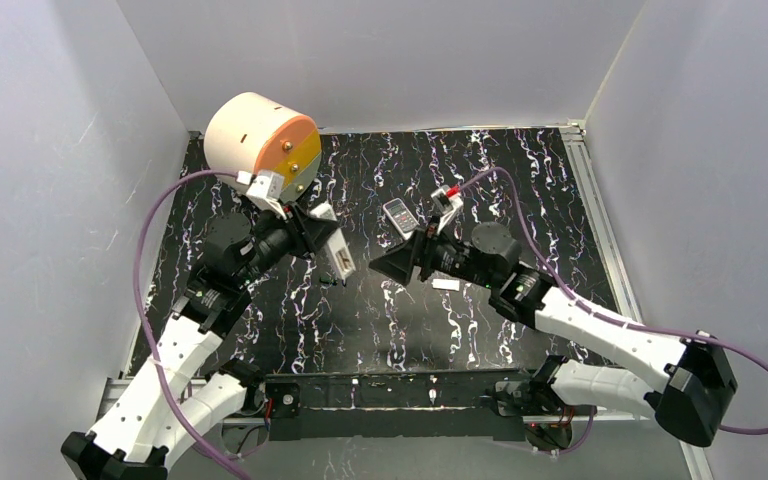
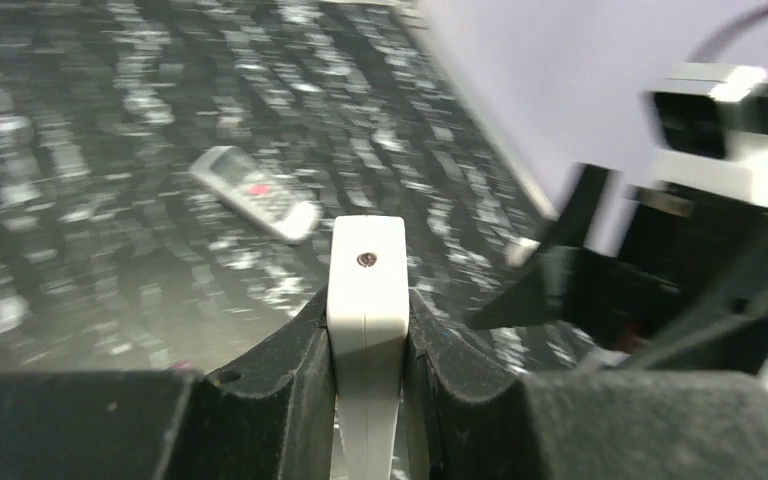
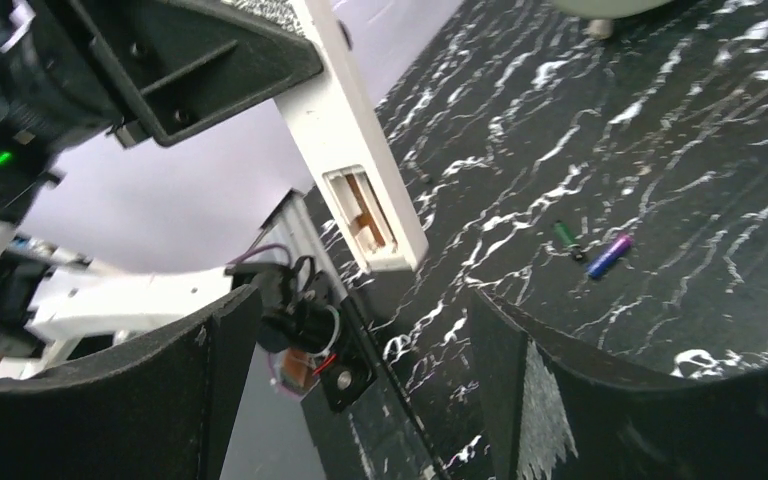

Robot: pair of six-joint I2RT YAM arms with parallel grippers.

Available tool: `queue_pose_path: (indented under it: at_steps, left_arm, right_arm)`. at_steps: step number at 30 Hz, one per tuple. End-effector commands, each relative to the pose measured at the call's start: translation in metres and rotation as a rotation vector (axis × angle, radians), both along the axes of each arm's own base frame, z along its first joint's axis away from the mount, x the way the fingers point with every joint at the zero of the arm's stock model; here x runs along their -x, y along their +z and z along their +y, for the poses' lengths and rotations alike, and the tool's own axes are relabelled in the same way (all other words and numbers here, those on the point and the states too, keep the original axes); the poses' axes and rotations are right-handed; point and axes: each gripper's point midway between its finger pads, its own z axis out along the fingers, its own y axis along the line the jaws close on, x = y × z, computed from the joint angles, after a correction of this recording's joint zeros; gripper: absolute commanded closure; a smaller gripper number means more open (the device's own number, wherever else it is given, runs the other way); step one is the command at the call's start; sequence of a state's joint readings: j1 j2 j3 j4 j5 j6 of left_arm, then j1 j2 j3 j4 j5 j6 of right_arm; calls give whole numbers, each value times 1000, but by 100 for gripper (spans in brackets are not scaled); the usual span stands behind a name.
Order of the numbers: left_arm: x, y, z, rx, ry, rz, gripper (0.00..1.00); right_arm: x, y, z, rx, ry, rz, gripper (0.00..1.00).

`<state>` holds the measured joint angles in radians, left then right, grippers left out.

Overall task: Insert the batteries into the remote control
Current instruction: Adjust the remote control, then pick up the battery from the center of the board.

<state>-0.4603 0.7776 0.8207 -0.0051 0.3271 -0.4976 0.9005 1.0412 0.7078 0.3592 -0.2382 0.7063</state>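
Observation:
My left gripper (image 1: pixel 317 232) is shut on a white remote control (image 1: pixel 341 254), held in the air and clamped edge-on between the fingers (image 2: pixel 367 290). In the right wrist view the remote (image 3: pixel 345 130) shows its open battery compartment (image 3: pixel 363 212) with something orange-brown inside. My right gripper (image 1: pixel 388 266) hangs just right of the remote's lower end, open with nothing between its fingers (image 3: pixel 360 335). A dark green battery (image 3: pixel 565 235) and a purple battery (image 3: pixel 610 255) lie side by side on the black marbled table.
A second grey-white remote (image 1: pixel 400 215) (image 2: pixel 255 192) lies on the table behind the grippers. A small white flat piece (image 1: pixel 444 285) rests beside the right arm. A large tan and orange drum (image 1: pixel 260 135) stands at the back left. White walls enclose the table.

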Motion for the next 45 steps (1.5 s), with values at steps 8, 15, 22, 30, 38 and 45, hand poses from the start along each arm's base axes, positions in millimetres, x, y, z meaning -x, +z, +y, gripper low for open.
queue_pose_path:
  at_steps: [8,15,22,30,38,45]
  left_arm:
    - [-24,-27,138,-384,682,1,100]
    - [-19,-27,153,-408,750,14,100]
    - [-10,-29,186,-482,904,40,100]
    - [-9,-33,184,-479,891,45,100]
    - [-10,-33,190,-529,907,43,100]
    - [-10,-33,189,-520,904,40,100]
  right_arm:
    - [-75,-96,22,455,-424,173,30]
    - [-90,-134,81,692,-370,35,31]
    - [-86,-178,136,804,-87,-119,35]
    - [-82,-216,151,946,131,-221,43]
    - [-79,-233,154,999,205,-219,49]
    - [-76,-250,142,1078,217,-179,63]
